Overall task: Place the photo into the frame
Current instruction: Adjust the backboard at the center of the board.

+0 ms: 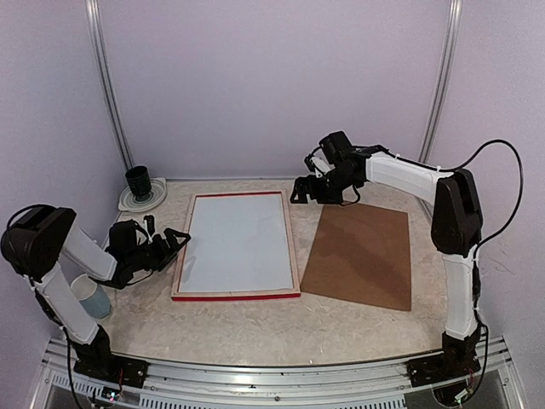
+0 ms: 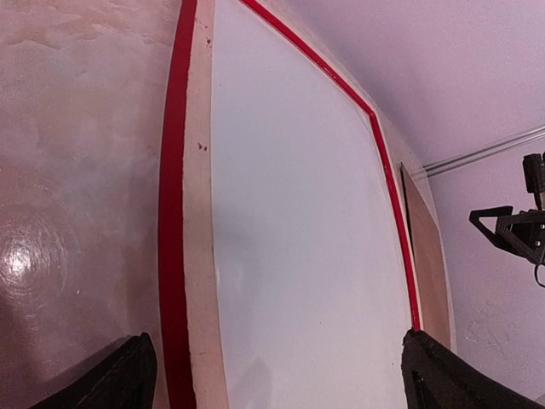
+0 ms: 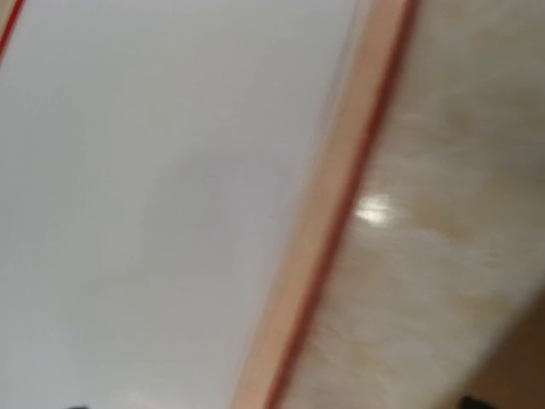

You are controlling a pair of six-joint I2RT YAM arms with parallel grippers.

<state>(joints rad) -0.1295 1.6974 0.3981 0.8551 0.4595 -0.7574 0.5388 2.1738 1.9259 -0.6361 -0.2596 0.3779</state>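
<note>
table point(image 1: 255, 328): pale marbled top, glossy
frame point(image 1: 291, 247): flat, pale wood side up, between the left gripper point(image 1: 176, 240) and the right gripper point(image 1: 300, 192); a white sheet point(image 1: 238, 243) fills it
brown board point(image 1: 362, 251): flat, beside the frame, under the right gripper's near side
plate point(image 1: 128, 203): beyond the left gripper, carrying a dark cup point(image 1: 139, 181)
pale cup point(image 1: 92, 298): upright, to the near left of the left gripper

The left arm lay folded low, forearm reaching rightward, and the left tool point(image 1: 167, 241) had its jaws spread wide, gripping nothing. The right arm stood tall, forearm stretched leftward across the far side. The right tool point(image 1: 301, 191) angled downward, jaws parted and empty.
</note>
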